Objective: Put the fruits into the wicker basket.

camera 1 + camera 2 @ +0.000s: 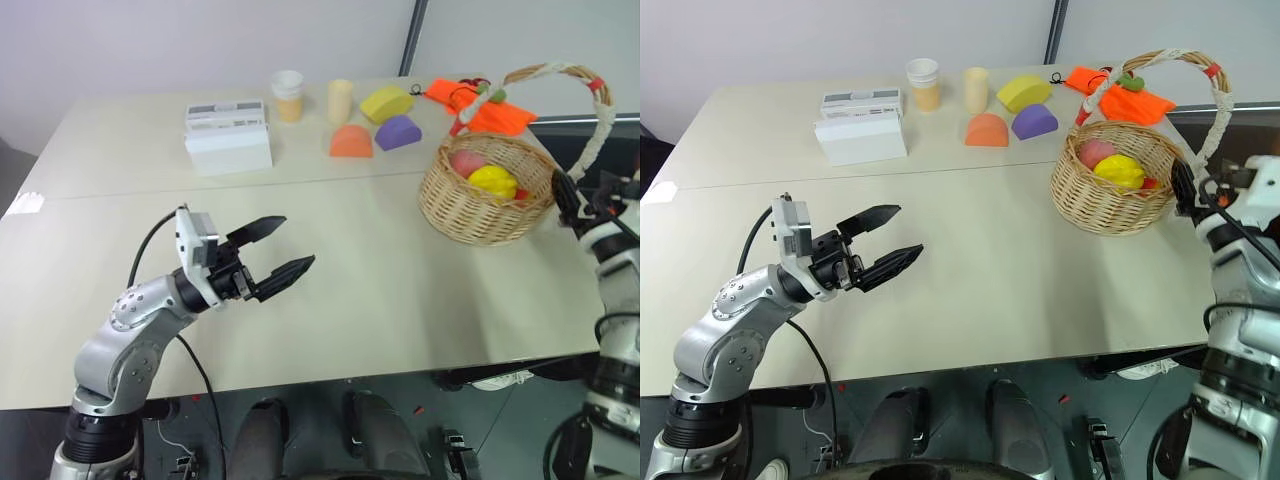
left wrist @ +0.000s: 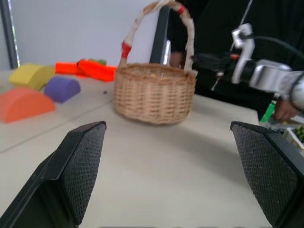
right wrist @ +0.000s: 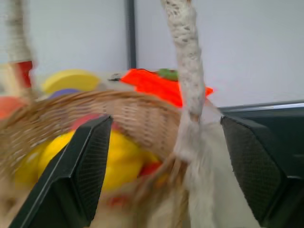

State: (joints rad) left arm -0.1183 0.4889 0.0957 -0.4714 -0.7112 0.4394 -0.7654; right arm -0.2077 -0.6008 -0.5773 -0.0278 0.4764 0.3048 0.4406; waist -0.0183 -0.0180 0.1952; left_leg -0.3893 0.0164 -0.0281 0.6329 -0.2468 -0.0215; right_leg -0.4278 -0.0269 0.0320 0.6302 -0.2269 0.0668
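The round tan wicker basket [image 1: 487,190], with its tall arched handle wrapped in white and red tape, sits on the beige table [image 1: 380,290] at about two o'clock in the left eye view, and at least three items lie inside it: the bright yellow ridged starfruit [image 1: 493,181], a red item beside it and, touching the starfruit at ten o'clock, the round pink-orange peach [image 1: 466,162]. The left gripper [image 1: 280,250] hovers at eight o'clock, jaws spread wide and empty. The right gripper [image 1: 563,198] stands just beside the basket's rim at three o'clock, apart from the fruit.

In the right eye view a white box [image 1: 860,132] at eleven o'clock carries dark print too small to read.

In the left wrist view no lettering is legible.

In the right wrist view the black fingers [image 3: 83,175] stand parted either side of the handle's foot, holding nothing. Judging from this, the loading looks done; the step in hand is a clean retreat, best drawn straight back so neither finger snags the handle and tips the basket.
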